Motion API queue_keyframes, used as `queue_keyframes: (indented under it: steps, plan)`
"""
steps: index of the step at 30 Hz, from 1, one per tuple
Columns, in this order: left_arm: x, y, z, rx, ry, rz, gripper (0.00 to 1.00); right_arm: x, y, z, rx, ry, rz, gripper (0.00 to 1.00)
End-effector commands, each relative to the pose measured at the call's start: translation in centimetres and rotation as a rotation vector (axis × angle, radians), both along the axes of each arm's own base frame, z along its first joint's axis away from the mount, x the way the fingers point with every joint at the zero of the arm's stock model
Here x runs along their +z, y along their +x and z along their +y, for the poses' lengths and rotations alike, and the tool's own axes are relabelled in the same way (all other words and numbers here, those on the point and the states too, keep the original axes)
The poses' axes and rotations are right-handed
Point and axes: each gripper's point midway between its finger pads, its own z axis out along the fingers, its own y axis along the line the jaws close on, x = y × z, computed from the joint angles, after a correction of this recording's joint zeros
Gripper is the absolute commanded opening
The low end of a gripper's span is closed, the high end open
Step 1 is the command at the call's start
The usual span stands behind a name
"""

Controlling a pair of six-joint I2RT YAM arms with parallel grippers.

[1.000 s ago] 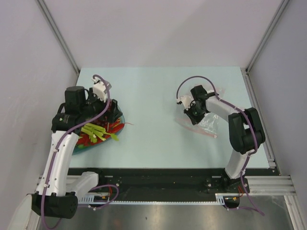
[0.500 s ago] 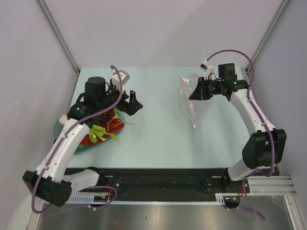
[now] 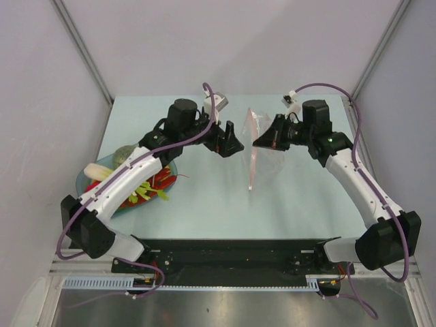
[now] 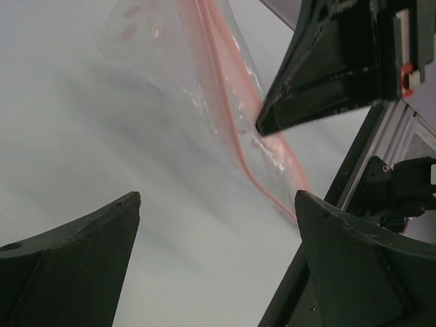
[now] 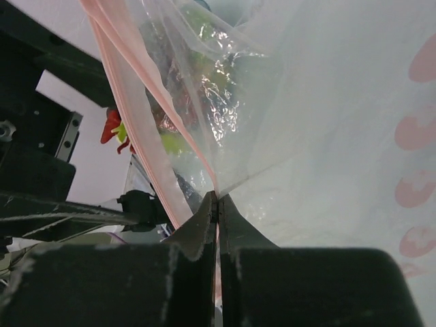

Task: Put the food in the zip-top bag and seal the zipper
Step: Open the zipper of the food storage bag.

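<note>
Looking down from the top view, you see the right gripper (image 3: 257,142) pinched shut on the zip-top bag (image 3: 257,163). The bag hangs edge-on above the table (image 3: 204,197), right of centre. The left gripper (image 3: 231,145) hovers just beside the bag. The food (image 3: 146,185) lies heaped in the blue-green dish (image 3: 87,178) at far left, well apart from the bag.

Left wrist view: the left fingers (image 4: 75,259) stand wide apart with nothing between them. The pink zipper (image 4: 228,116) runs diagonally ahead.

Right wrist view: the jaws clamp the clear film beside the zipper. The pink printed marks (image 5: 417,129) on the bag are too blurred to read.
</note>
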Motion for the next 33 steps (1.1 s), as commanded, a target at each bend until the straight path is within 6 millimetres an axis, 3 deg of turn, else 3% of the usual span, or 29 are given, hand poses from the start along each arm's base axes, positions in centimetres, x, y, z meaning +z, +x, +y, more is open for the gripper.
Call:
queue_keyframes:
  steps: [1, 2, 5, 6, 8, 10, 13, 15, 19, 23, 33]
  plan:
    - [2.0, 0.0, -2.4, -0.026, -0.066, -0.021, 0.98, 1.5, -0.3, 0.6, -0.083, 0.062, 0.015, 0.00]
    - [1.3, 0.1, -2.6, -0.025, -0.054, -0.012, 0.96, 1.3, -0.7, 0.8, -0.066, 0.077, 0.032, 0.00]
    - [-0.8, 0.1, -2.5, -0.012, -0.003, 0.023, 0.71, 1.5, -1.3, 1.0, -0.034, 0.104, 0.046, 0.00]
    - [-1.3, 0.3, -2.3, -0.003, 0.014, 0.027, 0.45, 1.4, -1.5, 1.0, -0.018, 0.107, 0.042, 0.00]
    - [-1.6, -0.4, -2.2, -0.032, 0.029, 0.051, 0.14, 1.3, -1.9, 0.8, 0.013, 0.122, 0.050, 0.00]
    - [-1.1, -1.2, -2.5, -0.058, 0.002, 0.081, 0.02, 0.8, -1.8, 0.5, 0.025, 0.094, 0.024, 0.03]
    - [0.3, -2.3, -2.8, -0.066, -0.069, 0.124, 0.00, 0.5, -1.1, -0.3, -0.003, -0.015, -0.066, 0.41]
    - [0.8, -2.3, -2.7, -0.042, -0.095, 0.136, 0.00, 0.8, -1.2, -0.5, -0.021, -0.085, -0.107, 0.48]
    - [1.1, -1.7, -2.5, 0.047, -0.131, 0.189, 0.00, 2.7, -0.3, -1.5, -0.098, -0.184, -0.234, 0.49]
    - [0.8, -0.5, -1.9, 0.159, -0.125, 0.231, 0.00, 3.2, 0.2, -1.9, -0.162, -0.186, -0.218, 0.44]
    - [1.2, 0.2, -2.2, 0.207, -0.157, 0.272, 0.00, 3.0, -1.4, 2.0, -0.026, -0.145, -0.234, 0.39]
